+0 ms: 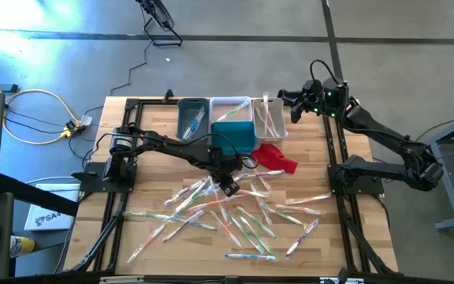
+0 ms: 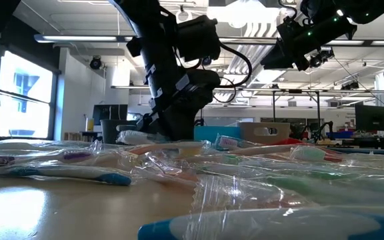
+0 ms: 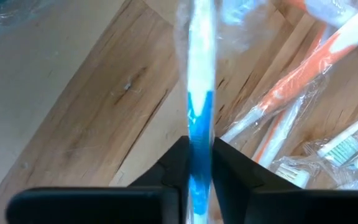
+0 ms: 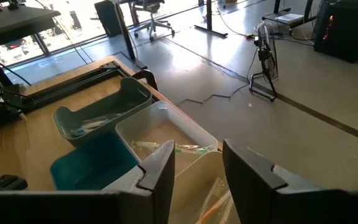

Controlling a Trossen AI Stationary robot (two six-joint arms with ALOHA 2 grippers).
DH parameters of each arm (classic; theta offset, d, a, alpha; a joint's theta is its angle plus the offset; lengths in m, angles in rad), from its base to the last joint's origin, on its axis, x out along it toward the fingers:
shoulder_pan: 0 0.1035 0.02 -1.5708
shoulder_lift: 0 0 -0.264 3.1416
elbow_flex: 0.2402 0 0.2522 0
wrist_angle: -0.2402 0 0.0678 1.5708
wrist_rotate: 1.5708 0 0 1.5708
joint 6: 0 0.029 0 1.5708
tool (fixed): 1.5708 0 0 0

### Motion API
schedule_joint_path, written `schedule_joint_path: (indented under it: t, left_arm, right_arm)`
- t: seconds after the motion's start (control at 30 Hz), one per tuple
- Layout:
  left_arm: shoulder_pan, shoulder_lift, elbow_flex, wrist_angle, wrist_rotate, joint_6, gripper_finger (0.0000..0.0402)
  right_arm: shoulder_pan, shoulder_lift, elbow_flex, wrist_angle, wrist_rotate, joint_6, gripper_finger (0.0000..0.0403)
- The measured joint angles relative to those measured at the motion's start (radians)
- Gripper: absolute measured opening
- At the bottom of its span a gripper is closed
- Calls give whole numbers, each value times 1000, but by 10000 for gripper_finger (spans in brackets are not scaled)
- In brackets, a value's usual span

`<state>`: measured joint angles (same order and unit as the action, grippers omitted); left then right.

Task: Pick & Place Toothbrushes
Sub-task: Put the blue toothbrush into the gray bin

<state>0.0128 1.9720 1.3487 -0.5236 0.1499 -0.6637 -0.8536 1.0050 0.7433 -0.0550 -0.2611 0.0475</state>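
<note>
Left wrist view: left hand clenched on one blue-and-white toothbrush in its clear wrapper, fingers pinching the handle on both sides. The brush runs straight out from the grip, over bare desk, with orange-handled brushes lying just beside it. High view puts this hand at the upper edge of the scattered toothbrushes, near the red cloth and the teal bin.

Judgement: grasp looks centred. Lift straight up, slowly, so neighbouring wrappers do not drag along; check for cling before swinging to the bins.

Right hand released, empty, hovering above the white bins.
</note>
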Motion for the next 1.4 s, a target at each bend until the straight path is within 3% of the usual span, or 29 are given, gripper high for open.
schedule_joint_path:
  t: [0.23,0.63,0.97,1.4]
  left_arm:
    - [0,0,0,0,0,-23,24]
    - [1,0,0,32,131,-59,21]
    - [58,0,45,43,163,-46,20]
    - [140,0,170,-244,210,148,20]
  right_arm:
    - [0,0,0,-1,0,0,128]
    - [0,0,0,-1,0,0,128]
    - [0,0,0,-2,-2,0,128]
    - [0,0,0,-8,-3,0,128]
